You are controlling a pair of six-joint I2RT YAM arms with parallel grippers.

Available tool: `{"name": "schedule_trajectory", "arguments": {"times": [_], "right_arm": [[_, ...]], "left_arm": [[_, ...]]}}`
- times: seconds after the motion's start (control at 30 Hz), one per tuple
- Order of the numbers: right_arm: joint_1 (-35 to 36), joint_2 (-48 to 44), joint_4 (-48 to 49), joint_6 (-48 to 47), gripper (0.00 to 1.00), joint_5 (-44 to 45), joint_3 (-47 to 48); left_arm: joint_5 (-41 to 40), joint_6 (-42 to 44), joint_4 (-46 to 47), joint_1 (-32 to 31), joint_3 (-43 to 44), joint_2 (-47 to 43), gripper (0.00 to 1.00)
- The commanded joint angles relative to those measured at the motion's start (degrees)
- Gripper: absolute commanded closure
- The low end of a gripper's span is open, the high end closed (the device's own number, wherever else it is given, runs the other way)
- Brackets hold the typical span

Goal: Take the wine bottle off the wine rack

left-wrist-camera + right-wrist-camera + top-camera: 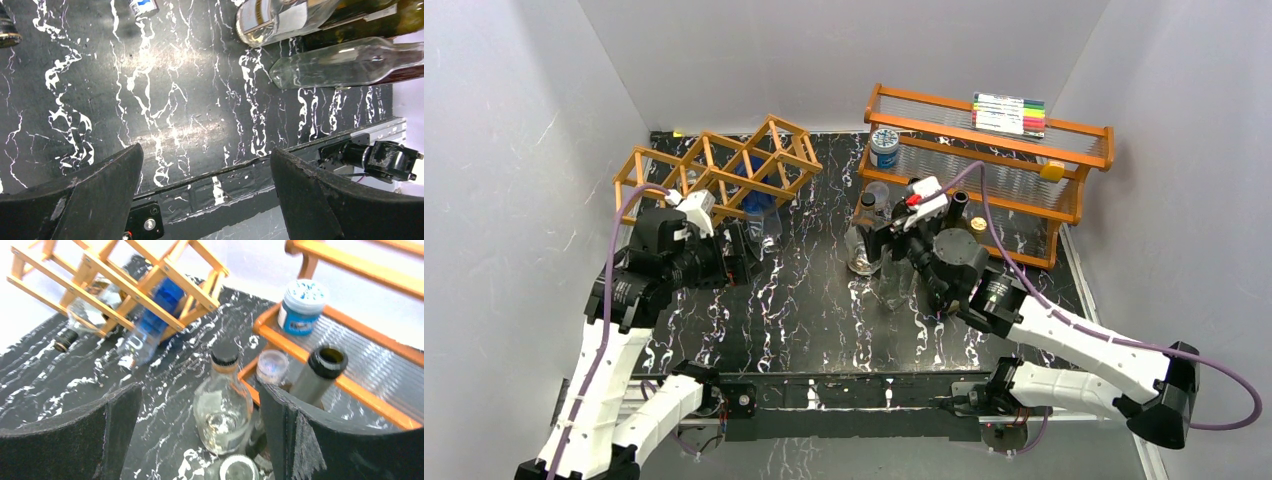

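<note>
Over the open tabletop (804, 300), left pincer (205, 152) by the wine rack (714, 160) and right pincer (199, 389) gape wide, empty.

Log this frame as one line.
phase: pre-grasp | left end effector: open, empty | right end effector: open, empty | wine rack: holds blue bottle, clear bottle

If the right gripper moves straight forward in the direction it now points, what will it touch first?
Probably the clear round bottle with the black cap, standing just ahead between the open fingers of the right gripper. A smaller bottle mouth lies nearer but lower; depth is unclear.
</note>
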Motion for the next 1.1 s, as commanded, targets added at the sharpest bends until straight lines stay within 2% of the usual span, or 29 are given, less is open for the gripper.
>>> {"name": "schedule_trajectory", "arguments": {"times": [0.0,0.2,0.43,0.57,0.67,0.73,0.87,1.07], "right_arm": [[0.4,2.8,0.0,-4.5,0.02,-6.2,8.8],[0.4,10.1,-1.5,-7.0,0.02,-20.1,17.0],[0.4,16.0,-1.4,-8.6,0.02,-35.5,19.6],[0.4,15.8,-3.0,-9.8,0.02,-37.7,19.3],[0.4,13.8,-2.9,-10.2,0.02,-37.3,17.2],[0.4,12.0,-2.5,-10.7,0.02,-37.0,15.2],[0.4,8.7,-2.6,-11.6,0.02,-34.9,12.1],[0.3,6.2,-2.5,-12.1,0.02,-32.7,9.7]], "left_arm": [[-1.3,1.2,-1.0,-0.2,-2.5,-0.4,0.02],[-4.7,2.6,1.5,-0.3,-7.3,1.9,0.02],[-23.5,4.1,4.8,-0.1,-6.3,8.4,0.02],[-28.9,8.2,14.5,0.8,-9.5,9.7,0.02],[-38.3,11.9,22.2,1.7,-14.4,11.7,0.02],[-41.4,13.7,26.5,3.5,-16.8,13.5,0.02],[-41.2,14.7,32.3,8.8,-17.6,18.2,0.02],[-33.9,19.1,45.6,11.9,-19.9,23.6,0.02]]}}
